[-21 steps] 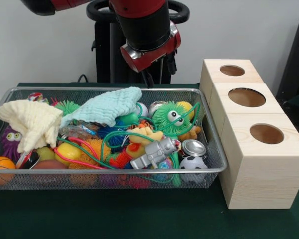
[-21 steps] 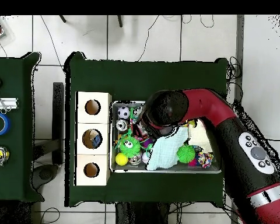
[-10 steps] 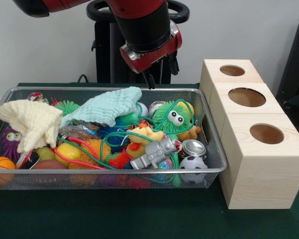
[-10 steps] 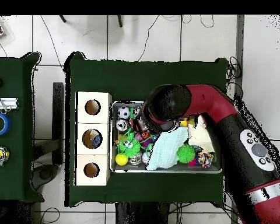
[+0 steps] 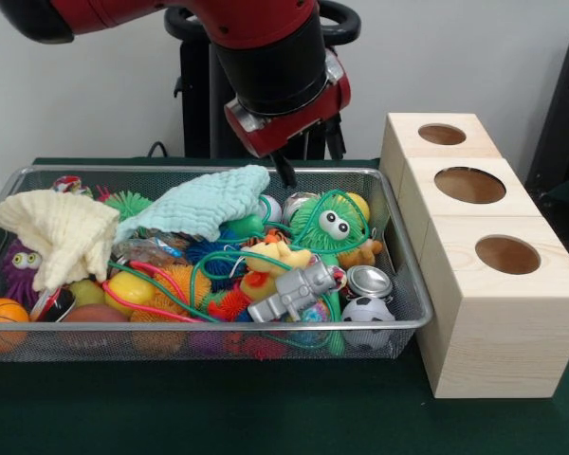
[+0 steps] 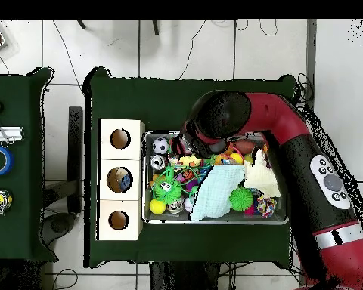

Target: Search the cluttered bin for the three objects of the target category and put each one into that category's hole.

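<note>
Front view: my end effector [image 5: 286,171], its state unreadable, hovered over the bin [image 5: 398,275]; the furry green toy [image 5: 327,223] looked soft, best pinched mid-body.

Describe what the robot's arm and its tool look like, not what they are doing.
The arm is thick and rounded, with glossy red shells and black joints. A grey panel with round buttons sits on one link, and a silver band rings a lower one. The wrist is a black cylinder on a red collar. The tool shows only as thin dark prongs.
</note>
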